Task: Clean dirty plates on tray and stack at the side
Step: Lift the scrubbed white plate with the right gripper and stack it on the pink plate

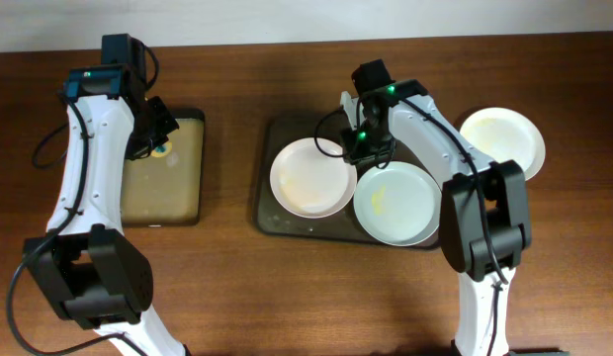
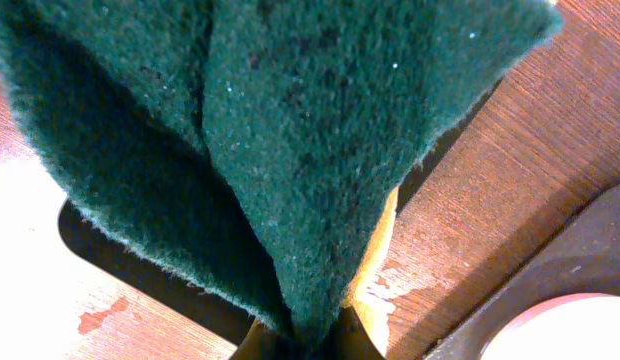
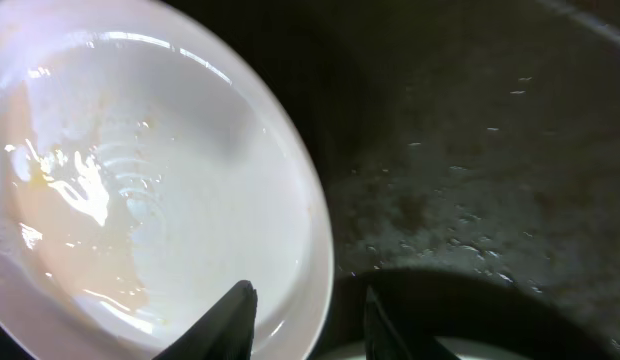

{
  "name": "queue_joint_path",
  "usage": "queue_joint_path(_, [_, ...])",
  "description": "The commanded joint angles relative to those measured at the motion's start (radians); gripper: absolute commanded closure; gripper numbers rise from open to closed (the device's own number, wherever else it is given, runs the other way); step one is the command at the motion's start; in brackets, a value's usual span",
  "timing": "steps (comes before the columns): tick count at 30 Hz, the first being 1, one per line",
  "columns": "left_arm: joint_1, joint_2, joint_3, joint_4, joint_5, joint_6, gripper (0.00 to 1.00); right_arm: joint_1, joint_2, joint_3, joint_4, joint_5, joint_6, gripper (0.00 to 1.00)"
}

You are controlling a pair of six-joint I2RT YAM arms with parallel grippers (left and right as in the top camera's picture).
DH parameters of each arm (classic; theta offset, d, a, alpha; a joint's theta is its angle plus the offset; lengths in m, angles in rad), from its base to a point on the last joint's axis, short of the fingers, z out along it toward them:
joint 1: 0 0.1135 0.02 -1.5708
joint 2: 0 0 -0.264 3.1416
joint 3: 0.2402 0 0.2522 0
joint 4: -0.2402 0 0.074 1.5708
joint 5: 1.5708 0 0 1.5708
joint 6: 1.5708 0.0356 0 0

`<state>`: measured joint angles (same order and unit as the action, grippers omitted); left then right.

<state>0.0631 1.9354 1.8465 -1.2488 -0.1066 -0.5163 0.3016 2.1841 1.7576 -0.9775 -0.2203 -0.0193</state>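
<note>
The right gripper (image 3: pixel 308 322) hangs over the brown tray (image 1: pixel 270 213), which sits in the middle of the desk. Its fingers (image 3: pixel 236 318) are spread a little, one on each side of the rim of the left plate (image 1: pixel 308 180). A second plate (image 1: pixel 395 203) lies beside it in the tray. A third plate (image 1: pixel 504 138) rests on the bare desk toward the right edge.

Near the left edge, the left gripper (image 1: pixel 160 131) hovers over a small black tray (image 1: pixel 188 198). A green cloth hides its fingers, so their grip cannot be told, though the cloth seems to hang from them.
</note>
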Motion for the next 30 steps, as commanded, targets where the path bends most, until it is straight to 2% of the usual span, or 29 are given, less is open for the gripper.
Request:
queue_joint_path(1, [-0.003, -0.008, -0.004, 0.006, 0.006, 0.017, 1.00, 0.001, 0.057, 0.008, -0.001, -0.038, -0.007, 0.64])
queue_joint_path(4, [-0.003, -0.008, -0.004, 0.005, 0.006, 0.017, 1.00, 0.001, 0.105, 0.008, 0.017, -0.026, -0.007, 0.68])
queue_joint_path(5, [-0.003, -0.008, -0.004, 0.005, 0.006, 0.017, 1.00, 0.001, 0.111, 0.008, 0.024, -0.026, -0.007, 0.73])
queue_joint_path(6, [-0.003, -0.008, -0.004, 0.005, 0.006, 0.017, 1.00, 0.001, 0.111, 0.008, 0.028, -0.023, -0.006, 0.89])
queue_joint_path(7, [-0.003, -0.008, -0.004, 0.005, 0.006, 0.017, 1.00, 0.001, 0.111, 0.008, 0.031, -0.010, -0.006, 0.96])
queue_joint_path(13, [-0.003, -0.008, -0.004, 0.006, 0.006, 0.017, 1.00, 0.013, 0.048, 0.074, -0.066, 0.227, 0.001, 0.96])
queue_joint_path(17, [-0.003, -0.008, -0.004, 0.006, 0.006, 0.017, 1.00, 0.125, -0.096, 0.179, -0.139, 0.594, -0.040, 0.96])
queue_joint_path(20, [-0.003, -0.008, -0.004, 0.005, 0.006, 0.017, 1.00, 0.248, -0.184, 0.201, -0.110, 0.866, -0.106, 0.96])
queue_joint_path(24, [-0.003, -0.008, -0.004, 0.005, 0.006, 0.025, 1.00, 0.388, -0.201, 0.201, -0.081, 1.203, -0.200, 0.96])
queue_joint_path(26, [-0.003, -0.008, -0.004, 0.005, 0.006, 0.025, 1.00, 0.452, -0.201, 0.201, -0.047, 1.313, -0.259, 0.96])
queue_joint_path(30, [-0.003, -0.008, -0.004, 0.002, 0.006, 0.025, 1.00, 0.528, -0.201, 0.201, 0.027, 1.414, -0.381, 0.96])
